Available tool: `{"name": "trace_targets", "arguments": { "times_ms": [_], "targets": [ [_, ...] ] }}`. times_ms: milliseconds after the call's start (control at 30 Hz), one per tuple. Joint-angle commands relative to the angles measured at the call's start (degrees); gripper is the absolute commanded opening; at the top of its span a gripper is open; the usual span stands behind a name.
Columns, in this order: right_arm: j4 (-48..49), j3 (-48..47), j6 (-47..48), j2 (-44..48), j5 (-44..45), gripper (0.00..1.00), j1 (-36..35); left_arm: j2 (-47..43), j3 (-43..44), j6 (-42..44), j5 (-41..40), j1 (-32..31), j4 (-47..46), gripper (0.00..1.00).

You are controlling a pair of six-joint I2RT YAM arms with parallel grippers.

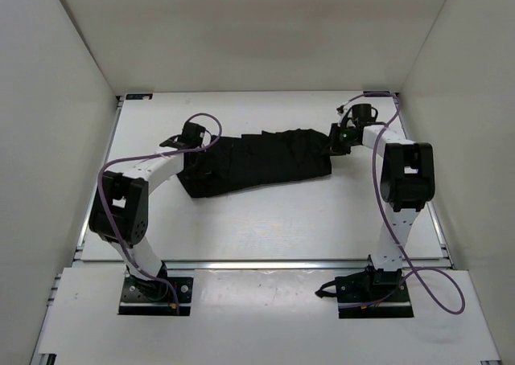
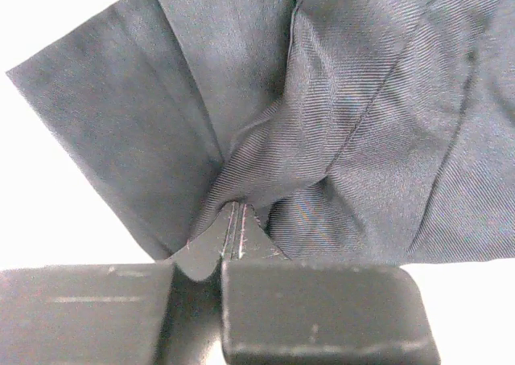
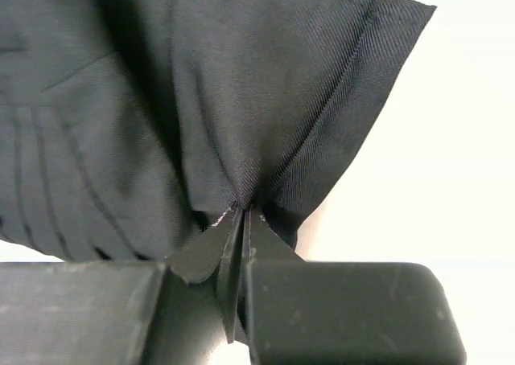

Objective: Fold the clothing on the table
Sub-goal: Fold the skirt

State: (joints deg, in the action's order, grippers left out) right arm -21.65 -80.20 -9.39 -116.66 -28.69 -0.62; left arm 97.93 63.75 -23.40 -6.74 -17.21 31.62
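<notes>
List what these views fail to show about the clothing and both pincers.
- Top view: tips of left pincer and right pincer, black against the black clothing, too small to read.
- Left wrist: clothing cut off by top and right edges.
- Right wrist: clothing cut off by top and left edges.
- All views: clothing's underside, hidden against the table.
</notes>
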Motion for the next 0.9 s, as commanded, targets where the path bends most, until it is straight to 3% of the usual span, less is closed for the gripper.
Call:
{"name": "trace_targets", "arguments": {
  "times_ms": [0,300,467,600,867],
  "targets": [
    [-0.1,-3.4,0.9,4.3,0.4,0.00,0.5,-2.5,-0.6,0.1,-1.9,0.1,-0.7,0.00],
    [-3.9,-2.1,3.1,6.8,1.4,0.00,2.3,8.3,0.4,-1.2,1.5,-2.9,-1.5,0.00],
    [-9.5,-12.9,4.5,5.9,0.8,0.00,1.0,12.4,5.7,-1.3,6.2,-5.4,-2.1,0.00],
    [-14.1,-24.3,4.4,3.8,0.6,0.00,-3.7,18.3,14.1,-2.3,13.1,-6.3,0.5,0.00],
    [-13.8,-26.0,2.0,4.8,-1.5,0.00,-14.5,25.9,25.2,-4.4,20.5,-10.0,2.7,0.00]
  ]
}}
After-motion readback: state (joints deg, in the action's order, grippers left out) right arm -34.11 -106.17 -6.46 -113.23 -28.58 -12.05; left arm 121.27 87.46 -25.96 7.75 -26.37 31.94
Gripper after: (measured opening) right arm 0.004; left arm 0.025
